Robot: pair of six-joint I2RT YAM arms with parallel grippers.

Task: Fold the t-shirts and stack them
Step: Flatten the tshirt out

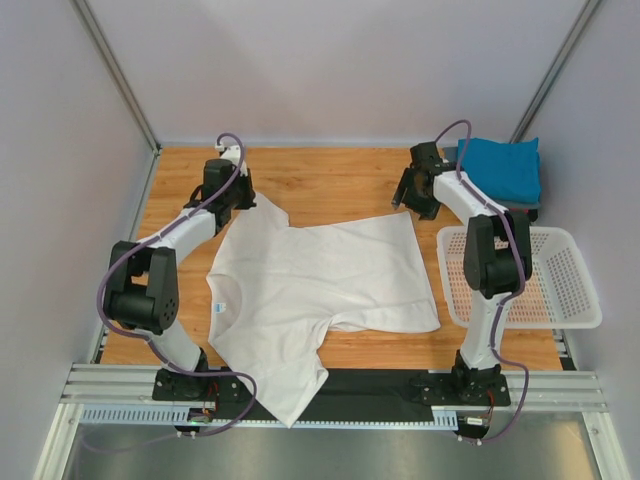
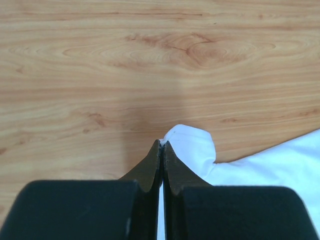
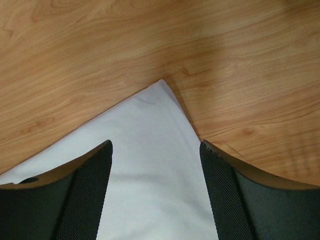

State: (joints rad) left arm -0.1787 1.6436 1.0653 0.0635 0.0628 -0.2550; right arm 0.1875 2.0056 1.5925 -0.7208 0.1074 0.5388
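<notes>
White shirt (image 1: 320, 275) flat, its sleeve tip pinched in my left gripper (image 2: 161, 144), hem corner below my spread right gripper (image 3: 155, 146), untouched.

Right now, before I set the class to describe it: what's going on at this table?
Two robot arms are working on a white shirt spread out on the table. The left gripper is shut on a bit of cloth at the shirt's far-left edge. The right gripper is open over its far-right corner, not yet gripping. A folded teal shirt lies in the far right corner, behind a basket. The white shirt shows no fold yet.
</notes>
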